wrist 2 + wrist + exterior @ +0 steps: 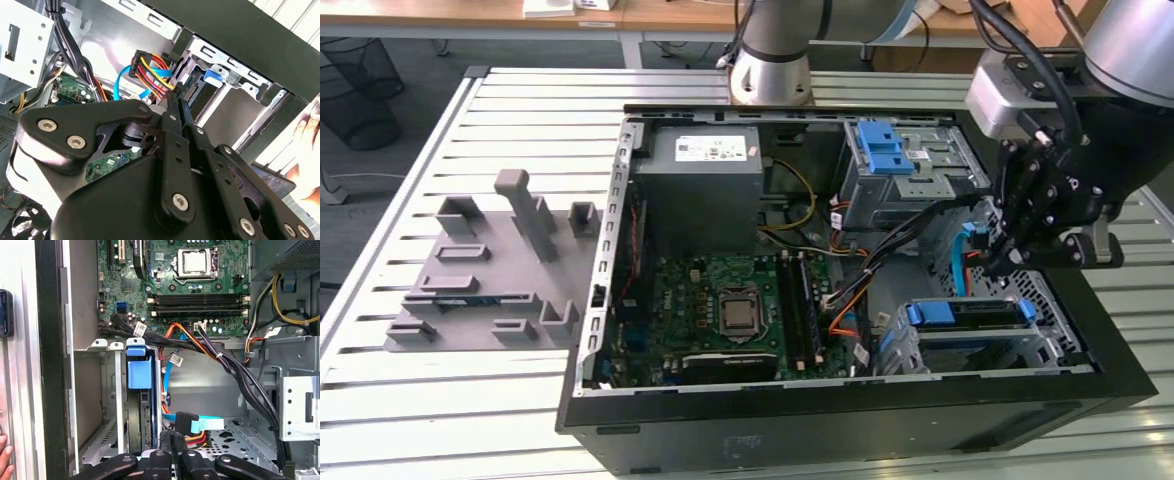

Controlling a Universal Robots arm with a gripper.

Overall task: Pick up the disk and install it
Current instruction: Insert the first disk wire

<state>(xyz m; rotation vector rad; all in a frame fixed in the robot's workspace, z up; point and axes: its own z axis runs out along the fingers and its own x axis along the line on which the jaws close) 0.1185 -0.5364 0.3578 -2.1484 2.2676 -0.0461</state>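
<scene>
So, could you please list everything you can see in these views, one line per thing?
computer case: one, black, open, lying on the table
disk: one, blue-bracketed, seated in the case's drive cage at the exterior view's lower right
upper drive cage: one, grey metal with a blue latch, toward the case's far end
power supply: one, grey box with a white label, in the case's far corner
motherboard: one, green, on the case floor
cables: several, black, orange, yellow and blue, running across the case interior
fixture: one, grey, on the table at the exterior view's left
table: one, slatted, silver
hand: one, at the frame edge beside the case
gripper: one, black, above the case near the disk
</scene>
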